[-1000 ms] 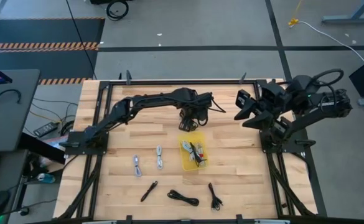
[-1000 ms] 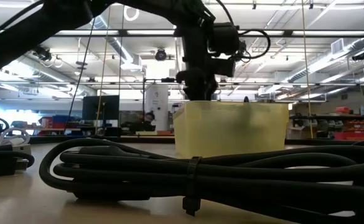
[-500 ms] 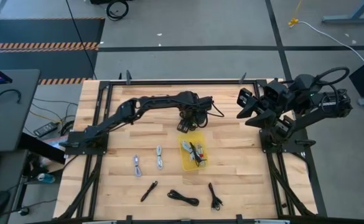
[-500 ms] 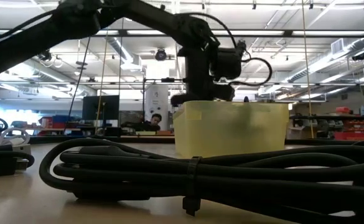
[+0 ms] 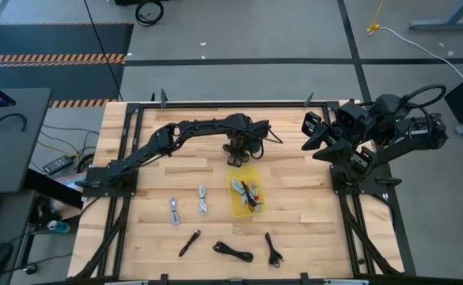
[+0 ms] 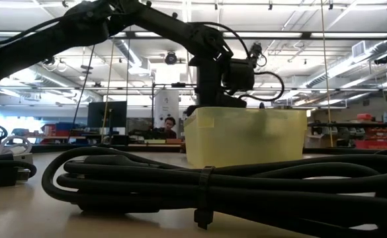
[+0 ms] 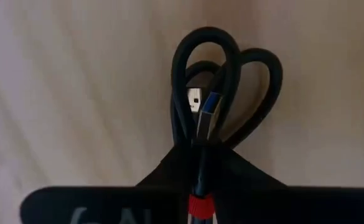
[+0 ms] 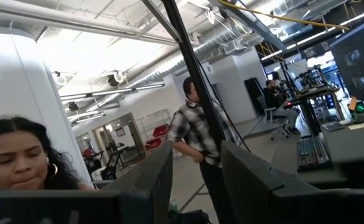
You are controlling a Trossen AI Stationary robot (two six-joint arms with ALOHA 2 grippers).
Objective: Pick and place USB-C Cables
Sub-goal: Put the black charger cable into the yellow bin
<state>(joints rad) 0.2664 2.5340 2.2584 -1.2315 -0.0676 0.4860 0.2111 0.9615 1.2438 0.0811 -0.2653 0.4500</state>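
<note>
Left claw pinches a black cable by its red tie, coil lying on the table ahead of the fingers, just behind the yellow bin. A thin grip like that could slip before the drop. A second ago it hung open behind the bin, empty. Right claw waits half-open, well off to the side.

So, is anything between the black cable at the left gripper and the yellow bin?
Nothing visible. The left gripper, shut on the black cable, sits just beyond the yellow bin's far wall; only that wall lies between them. The right gripper waits aside.
</note>
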